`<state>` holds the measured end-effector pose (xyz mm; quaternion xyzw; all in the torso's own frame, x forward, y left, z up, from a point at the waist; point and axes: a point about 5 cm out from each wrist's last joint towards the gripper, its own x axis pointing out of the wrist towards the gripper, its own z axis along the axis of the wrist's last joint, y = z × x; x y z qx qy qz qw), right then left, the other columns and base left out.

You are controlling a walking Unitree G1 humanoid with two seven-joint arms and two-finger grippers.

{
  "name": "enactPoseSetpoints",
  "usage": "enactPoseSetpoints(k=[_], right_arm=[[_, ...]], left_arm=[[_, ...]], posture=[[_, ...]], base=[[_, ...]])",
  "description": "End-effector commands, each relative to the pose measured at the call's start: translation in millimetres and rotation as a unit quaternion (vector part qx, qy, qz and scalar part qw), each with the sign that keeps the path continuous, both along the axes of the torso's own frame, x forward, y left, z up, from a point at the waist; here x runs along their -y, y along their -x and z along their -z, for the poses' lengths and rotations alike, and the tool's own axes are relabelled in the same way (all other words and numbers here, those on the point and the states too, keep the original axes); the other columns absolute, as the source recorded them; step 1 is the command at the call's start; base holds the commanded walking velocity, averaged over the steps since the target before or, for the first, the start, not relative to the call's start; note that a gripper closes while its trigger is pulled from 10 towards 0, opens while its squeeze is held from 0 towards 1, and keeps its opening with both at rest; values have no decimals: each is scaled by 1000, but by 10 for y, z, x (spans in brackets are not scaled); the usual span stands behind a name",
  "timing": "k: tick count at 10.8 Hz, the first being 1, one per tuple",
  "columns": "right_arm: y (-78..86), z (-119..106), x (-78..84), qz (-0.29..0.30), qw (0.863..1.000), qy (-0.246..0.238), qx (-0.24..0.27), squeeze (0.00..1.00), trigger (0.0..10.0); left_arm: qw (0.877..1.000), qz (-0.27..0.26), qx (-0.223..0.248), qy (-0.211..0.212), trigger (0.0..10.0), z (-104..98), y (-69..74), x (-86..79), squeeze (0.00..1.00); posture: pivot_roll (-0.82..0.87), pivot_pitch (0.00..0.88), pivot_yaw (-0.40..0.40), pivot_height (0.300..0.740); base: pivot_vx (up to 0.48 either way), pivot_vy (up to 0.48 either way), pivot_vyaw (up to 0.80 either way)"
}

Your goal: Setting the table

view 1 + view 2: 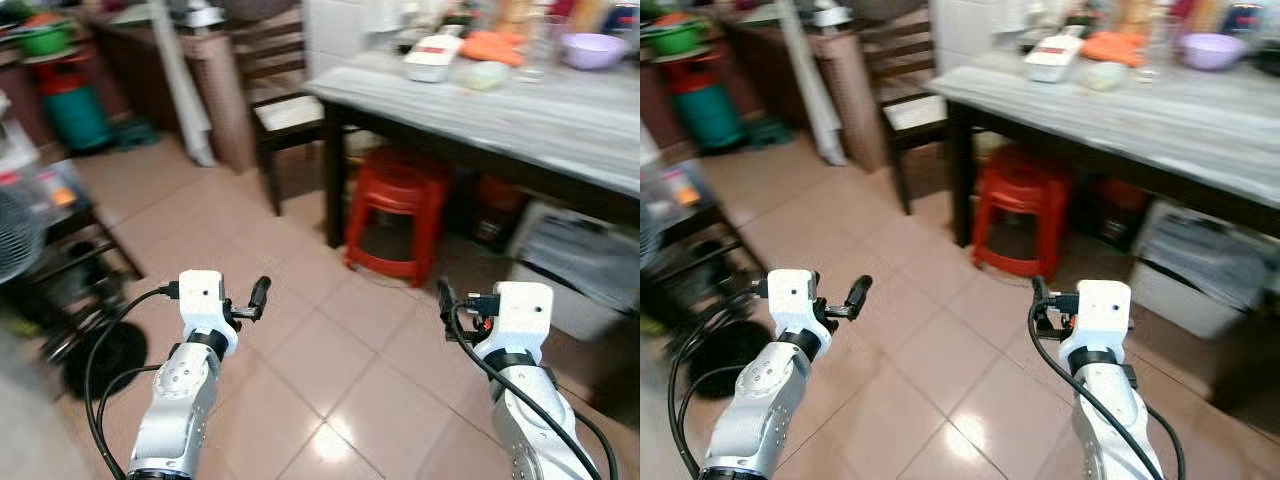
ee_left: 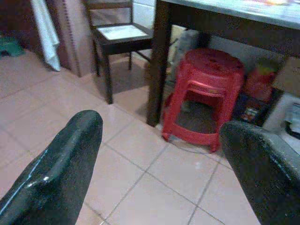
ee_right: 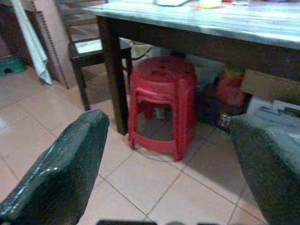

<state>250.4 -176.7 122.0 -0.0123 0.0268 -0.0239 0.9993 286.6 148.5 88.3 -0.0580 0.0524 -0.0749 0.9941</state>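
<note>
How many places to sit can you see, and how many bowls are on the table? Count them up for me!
Red plastic stools: 1 (it may be a stack, too blurred to tell)
Wooden chairs: 1
Purple bowls: 1
Total: 3

The stool stands under the table, the chair beside it. Both grippers, left and right, are open and hold nothing.

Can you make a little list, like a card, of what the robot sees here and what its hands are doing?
place: tiled floor, facing a table
on table: purple bowl, orange thing, white box
under table: red stool
beside table: dark chair
left gripper: open, empty, held over the floor
right gripper: open, empty, held over the floor
</note>
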Motion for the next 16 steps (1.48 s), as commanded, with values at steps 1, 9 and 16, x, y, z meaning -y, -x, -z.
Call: enactPoseSetpoints(k=[1, 9, 16], right_arm=[[0, 1, -43, -4, 1000, -3, -4, 0, 10000], [-35, -10, -64, -2, 1000, -7, 0, 0, 10000], [-31, 9, -70, -1, 1000, -7, -2, 0, 10000]], left_arm=[[1000, -1, 2, 4, 10000, -24, 9, -35, 0], [999, 44, 6, 9, 10000, -21, 36, 81, 0], [998, 54, 6, 11, 10000, -23, 42, 99, 0]], posture=[[-98, 38, 92, 740], [-102, 40, 101, 740], [-100, 40, 102, 740]], base=[[0, 0, -800], [0, 0, -800], [289, 0, -800]])
